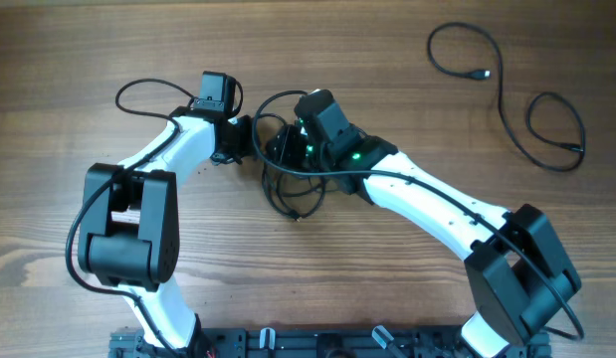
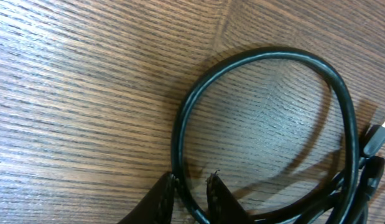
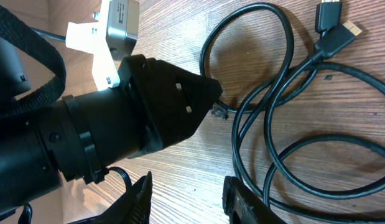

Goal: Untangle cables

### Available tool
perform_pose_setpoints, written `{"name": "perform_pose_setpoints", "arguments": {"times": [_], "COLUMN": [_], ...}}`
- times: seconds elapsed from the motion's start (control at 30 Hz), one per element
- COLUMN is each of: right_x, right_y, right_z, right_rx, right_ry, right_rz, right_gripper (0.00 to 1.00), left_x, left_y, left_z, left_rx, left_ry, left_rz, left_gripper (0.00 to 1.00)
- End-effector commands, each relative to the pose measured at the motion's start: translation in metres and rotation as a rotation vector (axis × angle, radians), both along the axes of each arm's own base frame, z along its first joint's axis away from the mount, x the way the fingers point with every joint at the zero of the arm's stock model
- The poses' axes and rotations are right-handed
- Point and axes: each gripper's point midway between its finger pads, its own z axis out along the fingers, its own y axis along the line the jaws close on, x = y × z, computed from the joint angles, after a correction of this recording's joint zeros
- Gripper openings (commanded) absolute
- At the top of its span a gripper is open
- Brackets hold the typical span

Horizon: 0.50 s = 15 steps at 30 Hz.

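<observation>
Looping black cables (image 2: pixel 267 53), loosely bunched.

Black cables (image 2: pixel 267 53) on wooden table (image 2: pixel 86 93)

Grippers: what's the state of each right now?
Left gripper: slightly open, fingers either side of a cable, not clamping it.
Right gripper: open, holding nothing.

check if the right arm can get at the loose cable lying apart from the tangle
Likely yes: the loose cable lies alone on the table on that arm's side, nothing across it.
</observation>
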Motion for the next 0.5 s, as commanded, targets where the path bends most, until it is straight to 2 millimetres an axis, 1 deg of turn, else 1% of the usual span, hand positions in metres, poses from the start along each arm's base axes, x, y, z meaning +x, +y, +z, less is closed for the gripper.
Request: {"name": "perform_pose_setpoints", "arguments": {"times": [0.0, 0.07, 0.17, 0.23, 0.27, 0.3, 0.33, 0.37, 0.43, 0.47], "right_x": [-0.008, -0.014, -0.017, -0.018, -0.018, -0.019, -0.019, -0.018, -0.013, -0.007], "right_y": [-0.005, -0.005, 0.002, 0.012, 0.018, 0.023, 0.024, 0.021, 0.015, 0.01], "right_z": [-0.015, -0.03, -0.048, -0.063, -0.068, -0.073, -0.081, -0.092, -0.105, -0.11], "right_rx": [-0.023, -0.018, -0.026, -0.02, -0.008, 0.003, 0.006, 0.001, -0.015, -0.036], "right_ry": [0.043, 0.099, 0.107, 0.111, 0.113, 0.116, 0.134, 0.172, 0.196, 0.174], "right_rz": [-0.079, -0.123, -0.11, -0.09, -0.076, -0.064, -0.078, -0.128, -0.199, -0.232], "right_gripper": [0.36, 0.37, 0.37, 0.41, 0.42, 0.42, 0.36, 0.32, 0.32, 0.33], "left_x": [-0.006, -0.006, -0.006, -0.006, -0.006, -0.006, -0.006, -0.006, -0.006, -0.006], "left_y": [0.003, 0.002, 0.002, 0.002, 0.002, 0.002, 0.002, 0.002, 0.002, 0.002], "left_z": [-0.013, -0.013, -0.013, -0.013, -0.013, -0.013, -0.013, -0.013, -0.013, -0.013], "left_rx": [0.011, 0.009, 0.004, 0.004, 0.004, 0.005, 0.005, 0.005, 0.005, 0.005], "left_ry": [0.038, 0.038, 0.039, 0.039, 0.039, 0.039, 0.039, 0.039, 0.039, 0.039], "left_rz": [0.0, -0.001, -0.002, -0.002, -0.002, -0.002, -0.002, -0.003, -0.003, -0.002], "left_gripper": [0.22, 0.22, 0.23, 0.24, 0.24, 0.24, 0.24, 0.24, 0.24, 0.24]}}
